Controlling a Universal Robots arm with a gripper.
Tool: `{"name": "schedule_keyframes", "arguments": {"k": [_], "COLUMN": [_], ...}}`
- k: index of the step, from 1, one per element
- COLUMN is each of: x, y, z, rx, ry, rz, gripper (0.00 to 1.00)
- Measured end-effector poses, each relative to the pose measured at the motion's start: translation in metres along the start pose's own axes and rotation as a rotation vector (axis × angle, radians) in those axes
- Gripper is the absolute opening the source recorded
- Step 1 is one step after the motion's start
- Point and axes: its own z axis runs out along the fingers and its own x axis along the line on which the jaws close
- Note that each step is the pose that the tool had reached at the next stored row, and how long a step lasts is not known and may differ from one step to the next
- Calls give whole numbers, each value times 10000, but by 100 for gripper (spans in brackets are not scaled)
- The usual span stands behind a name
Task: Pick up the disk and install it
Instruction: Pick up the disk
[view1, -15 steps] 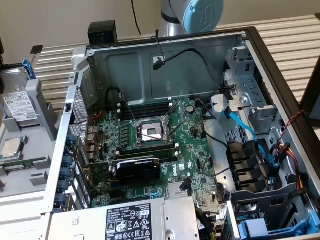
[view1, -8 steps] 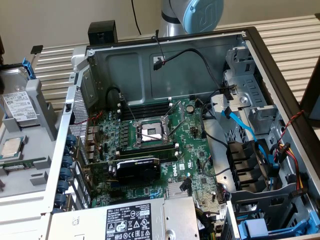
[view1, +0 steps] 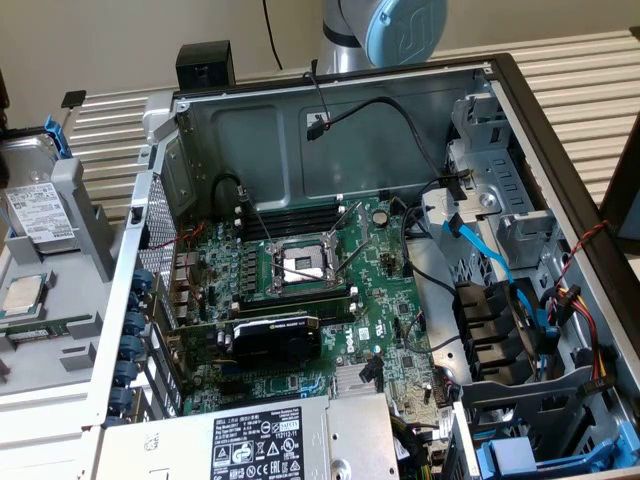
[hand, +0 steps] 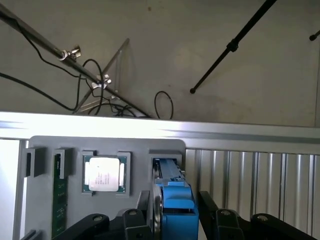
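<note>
The black jaws stand parted, one on each side of the disk (hand: 175, 202) and close against its blue frame, though whether they press on it cannot be told. The disk stands on edge in a slot of a grey holder (hand: 50, 145). In neighbouring slots of that holder are a square silver processor chip (hand: 104, 174) and a green memory stick (hand: 60, 200). The holder sits right at one edge of the slatted metal bench (hand: 250, 175); beyond that edge, loose cables (hand: 162, 102) and a thin black stand leg (hand: 230, 47) lie on the floor (hand: 200, 50). In the exterior view the disk, its white label showing, is in the holder near the bench's edge at the exterior view's left. Just beside it lies the open computer case (view1: 330, 130), with its green motherboard (view1: 300, 260) exposed and a grey power-supply box (view1: 250, 440) at the case's near end. A blue-capped joint of the arm (view1: 400, 30) rises behind the case's far wall.
</note>
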Motion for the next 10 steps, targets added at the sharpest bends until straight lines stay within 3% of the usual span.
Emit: {"name": "schedule_keyframes", "arguments": {"k": [10], "x": [-3], "y": [1], "z": [14], "rx": [11], "ry": [65], "rz": [8], "gripper": [51]}}
